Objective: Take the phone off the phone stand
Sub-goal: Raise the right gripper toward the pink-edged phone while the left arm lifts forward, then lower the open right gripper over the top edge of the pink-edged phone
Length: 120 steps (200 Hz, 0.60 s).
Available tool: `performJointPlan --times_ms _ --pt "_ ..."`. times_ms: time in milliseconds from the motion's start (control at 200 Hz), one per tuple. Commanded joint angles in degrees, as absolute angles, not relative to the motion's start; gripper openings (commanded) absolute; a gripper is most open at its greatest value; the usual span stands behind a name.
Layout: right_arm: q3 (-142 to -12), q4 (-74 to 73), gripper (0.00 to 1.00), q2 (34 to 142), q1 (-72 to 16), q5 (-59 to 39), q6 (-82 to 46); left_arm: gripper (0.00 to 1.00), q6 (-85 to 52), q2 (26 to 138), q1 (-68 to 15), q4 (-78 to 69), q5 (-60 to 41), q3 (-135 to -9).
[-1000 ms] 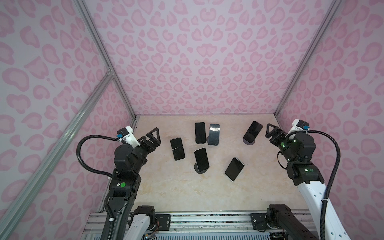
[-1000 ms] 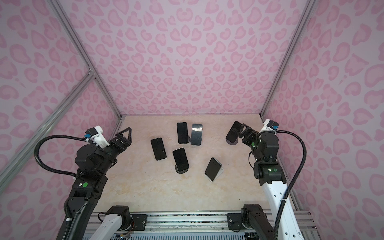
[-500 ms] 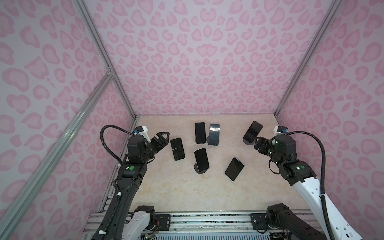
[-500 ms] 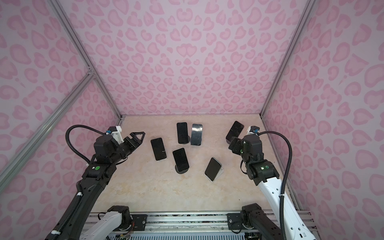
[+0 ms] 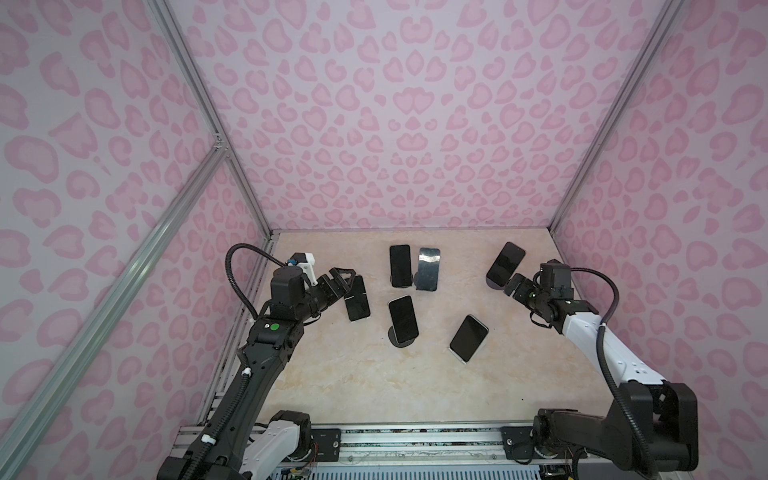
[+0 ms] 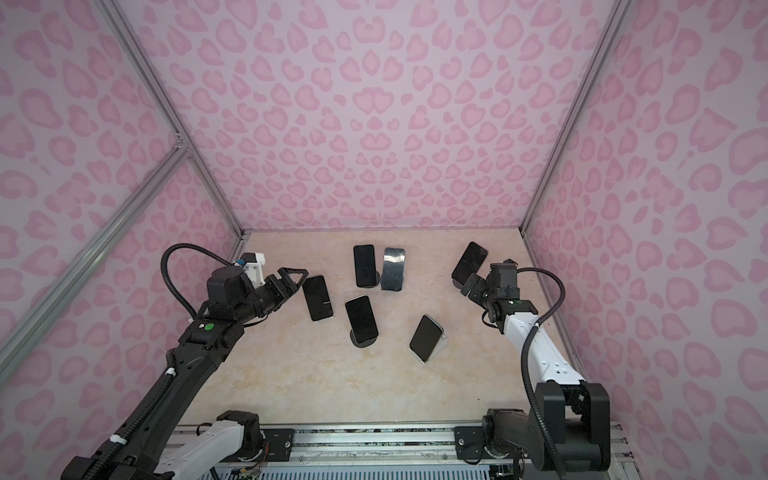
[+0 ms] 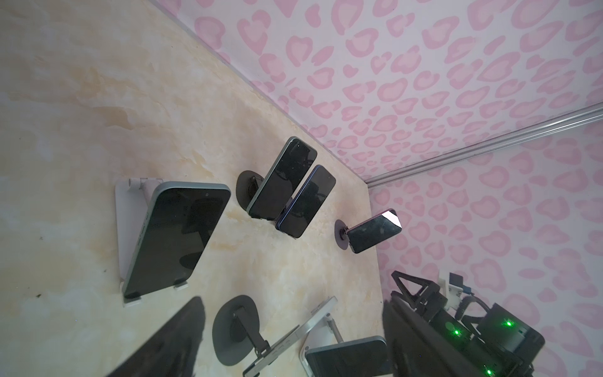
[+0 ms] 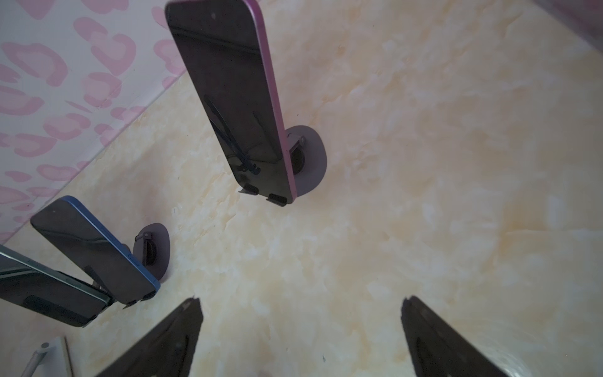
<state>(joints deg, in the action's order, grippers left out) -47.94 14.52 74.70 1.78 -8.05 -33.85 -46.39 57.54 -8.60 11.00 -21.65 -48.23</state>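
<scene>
Beige marble tabletop (image 5: 353,386) w/ phones (image 5: 402,318); pink spotted walls (image 5: 395,124), alu frame (image 5: 195,83).

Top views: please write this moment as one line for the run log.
left gripper: open, near leftmost dark-screened phone | right gripper: open, short of pink-edged phone on round grey stand | status: nothing lifted

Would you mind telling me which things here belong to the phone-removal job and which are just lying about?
In play: left gripper, leftmost phone; right gripper, pink-edged phone, round stand.
Lying about: green-edged phone, blue-edged phone, centre phone, phone on white stand.
</scene>
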Motion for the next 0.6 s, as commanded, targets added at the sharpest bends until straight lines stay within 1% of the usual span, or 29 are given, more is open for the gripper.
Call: performJointPlan --times_ms 0,65,345,425,595 --pt "-48.24 6.26 0.99 79.09 2.89 -15.15 -35.84 0.89 -46.34 58.0 -8.68 8.19 -23.28 -48.39" --pt "-48.99 5.45 0.99 81.25 2.5 -14.75 -35.64 0.89 -46.22 58.36 -8.66 7.78 -24.04 -48.45" --pt "-52.41 7.09 0.99 89.02 -0.35 -3.08 -34.98 0.89 -46.05 57.48 -8.78 6.63 -23.33 -46.58" --pt "-54.33 9.51 0.99 90.95 -1.1 -1.6 -35.37 0.89 -46.0 57.41 -8.78 6.66 -23.33 -46.54" --pt "-53.43 7.96 0.99 93.05 -2.41 1.68 -38.04 0.89 -46.03 57.83 -8.79 6.65 -23.47 -46.67"
